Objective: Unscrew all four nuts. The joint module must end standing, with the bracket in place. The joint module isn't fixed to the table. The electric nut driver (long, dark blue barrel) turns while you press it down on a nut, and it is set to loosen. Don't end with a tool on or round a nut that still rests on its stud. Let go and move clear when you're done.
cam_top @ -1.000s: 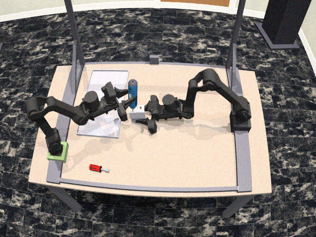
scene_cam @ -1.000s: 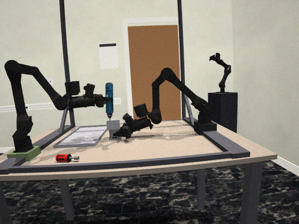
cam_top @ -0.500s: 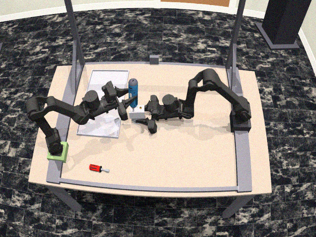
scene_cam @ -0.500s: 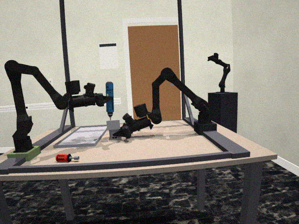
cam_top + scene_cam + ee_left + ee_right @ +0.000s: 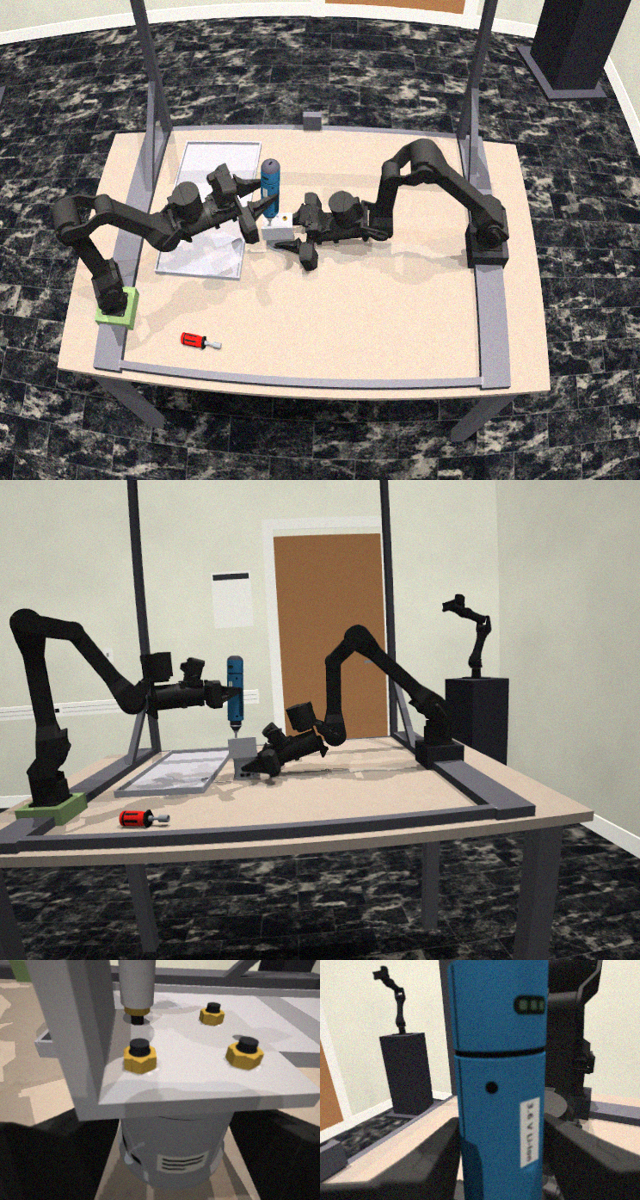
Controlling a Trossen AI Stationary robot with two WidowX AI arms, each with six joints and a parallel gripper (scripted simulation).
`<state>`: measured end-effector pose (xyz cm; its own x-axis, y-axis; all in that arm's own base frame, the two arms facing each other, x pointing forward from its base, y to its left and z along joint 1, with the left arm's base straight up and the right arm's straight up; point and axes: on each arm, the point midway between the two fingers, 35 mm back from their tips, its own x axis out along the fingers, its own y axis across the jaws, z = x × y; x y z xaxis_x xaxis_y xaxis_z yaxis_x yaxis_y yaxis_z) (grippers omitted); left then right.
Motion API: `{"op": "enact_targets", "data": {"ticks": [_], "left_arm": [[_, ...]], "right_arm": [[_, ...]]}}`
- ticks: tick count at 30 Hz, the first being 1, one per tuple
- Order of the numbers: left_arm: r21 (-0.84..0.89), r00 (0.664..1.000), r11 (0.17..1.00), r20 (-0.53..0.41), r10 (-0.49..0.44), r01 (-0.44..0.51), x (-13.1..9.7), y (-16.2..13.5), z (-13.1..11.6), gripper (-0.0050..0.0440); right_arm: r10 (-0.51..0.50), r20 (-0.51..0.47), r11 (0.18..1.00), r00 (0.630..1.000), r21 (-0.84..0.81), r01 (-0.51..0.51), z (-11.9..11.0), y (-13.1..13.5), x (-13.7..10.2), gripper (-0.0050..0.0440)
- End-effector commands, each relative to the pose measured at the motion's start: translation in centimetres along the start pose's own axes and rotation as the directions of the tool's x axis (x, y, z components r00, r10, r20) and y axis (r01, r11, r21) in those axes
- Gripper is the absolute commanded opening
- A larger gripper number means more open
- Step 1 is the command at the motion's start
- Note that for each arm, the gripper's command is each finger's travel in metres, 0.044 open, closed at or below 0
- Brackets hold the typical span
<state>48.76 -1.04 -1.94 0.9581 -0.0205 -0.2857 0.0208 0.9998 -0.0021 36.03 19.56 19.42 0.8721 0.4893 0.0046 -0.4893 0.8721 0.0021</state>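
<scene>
The joint module (image 5: 173, 1141) (image 5: 238, 769) stands upright with the grey L-shaped bracket (image 5: 186, 1085) (image 5: 242, 748) (image 5: 278, 233) on top. My left gripper (image 5: 173, 1098) is shut on the module's body below the bracket. My right gripper (image 5: 269, 190) (image 5: 237, 692) (image 5: 499, 1122) is shut on the blue nut driver (image 5: 269, 178) (image 5: 235, 671) (image 5: 502, 1076), which is upright over the bracket. In the left wrist view its socket (image 5: 137, 983) has a gold nut (image 5: 137, 1011) at its mouth, above a black stud (image 5: 137, 1020). Three nuts (image 5: 140, 1060) (image 5: 212, 1016) (image 5: 245, 1055) sit on their studs.
A shallow tray (image 5: 203, 272) (image 5: 160, 792) lies beside the module on the picture's left. A red screwdriver-like tool (image 5: 193, 340) (image 5: 135, 819) lies near the table's front edge. A green block (image 5: 131, 309) (image 5: 72, 805) is under the right arm's base.
</scene>
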Motion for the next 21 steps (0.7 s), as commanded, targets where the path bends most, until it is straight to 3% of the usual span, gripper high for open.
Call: {"op": "enact_targets", "data": {"ticks": [1, 21], "left_arm": [[0.002, 0.999, 1.0, 0.036, 0.0, 0.0, 0.08, 0.02, 1.51, 0.0242], [0.002, 0.999, 1.0, 0.036, 0.0, 0.0, 0.08, 0.02, 1.51, 0.0242]], "right_arm": [[0.007, 0.072, 1.0, 0.997, 0.0, -0.007, 2.84, 0.31, 0.32, 0.0163], [0.007, 0.072, 1.0, 0.997, 0.0, -0.007, 3.61, 0.19, 0.47, 0.0163]]}}
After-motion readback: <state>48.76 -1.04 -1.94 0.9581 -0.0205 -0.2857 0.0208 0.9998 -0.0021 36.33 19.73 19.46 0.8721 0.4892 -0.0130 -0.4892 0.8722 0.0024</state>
